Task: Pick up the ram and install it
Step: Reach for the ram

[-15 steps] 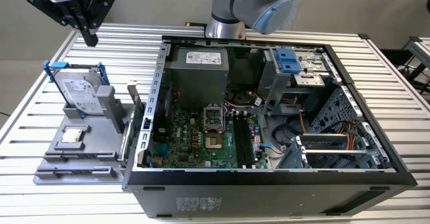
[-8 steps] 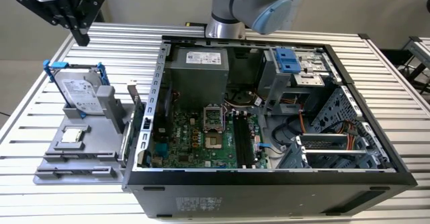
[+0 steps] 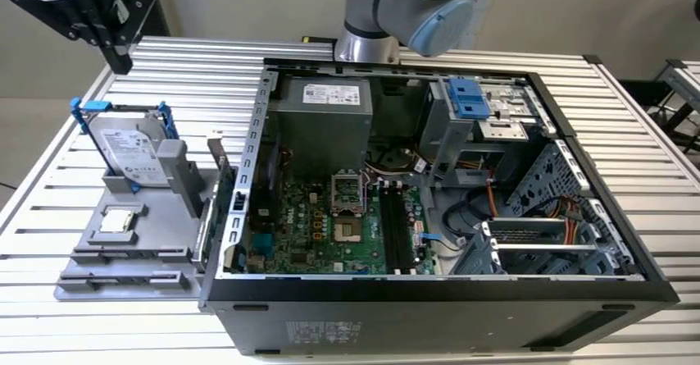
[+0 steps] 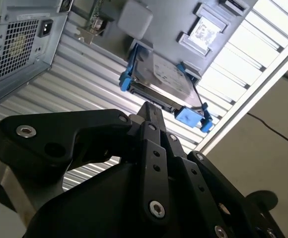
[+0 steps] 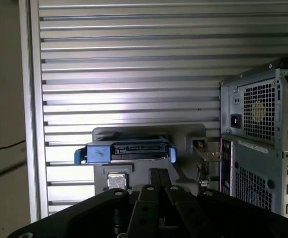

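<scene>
- One gripper (image 3: pixel 114 52) sits up at exterior view's left, over the table (image 3: pixel 186 78) corner near the gray fixture (image 3: pixel 137 246); fingers (image 5: pixel 154 176) closed tight in both wrist views.
- Hard drive (image 3: pixel 131 148) upright on fixture, processor chip (image 3: pixel 118 220) just beside.
- PC case (image 3: pixel 438 320) open, motherboard (image 3: pixel 317 225) exposed.
- Ram's whereabouts: can't tell.

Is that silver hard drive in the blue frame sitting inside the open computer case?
No, the hard drive stands in the grey holder on the table, outside the computer case.
</scene>
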You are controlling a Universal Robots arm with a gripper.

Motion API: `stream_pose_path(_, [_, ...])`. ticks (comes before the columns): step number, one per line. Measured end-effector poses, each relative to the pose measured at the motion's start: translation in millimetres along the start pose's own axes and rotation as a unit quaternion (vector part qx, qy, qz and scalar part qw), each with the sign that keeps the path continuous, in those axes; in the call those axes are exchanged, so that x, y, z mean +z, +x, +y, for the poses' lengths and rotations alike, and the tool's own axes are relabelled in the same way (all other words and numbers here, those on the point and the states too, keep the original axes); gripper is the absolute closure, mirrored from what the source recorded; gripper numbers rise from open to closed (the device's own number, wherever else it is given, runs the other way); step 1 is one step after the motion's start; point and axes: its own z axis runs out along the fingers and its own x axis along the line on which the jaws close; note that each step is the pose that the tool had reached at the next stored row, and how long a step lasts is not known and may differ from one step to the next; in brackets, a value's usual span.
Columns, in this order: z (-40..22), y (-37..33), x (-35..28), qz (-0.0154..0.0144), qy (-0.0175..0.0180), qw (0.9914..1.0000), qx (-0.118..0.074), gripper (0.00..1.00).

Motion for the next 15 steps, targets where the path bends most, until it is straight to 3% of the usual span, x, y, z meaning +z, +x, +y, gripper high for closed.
stream_pose_path(15, [1.2, 23.9, -0.2, 0.0009, -0.0003, 0.99988, -0.015, 1.0])
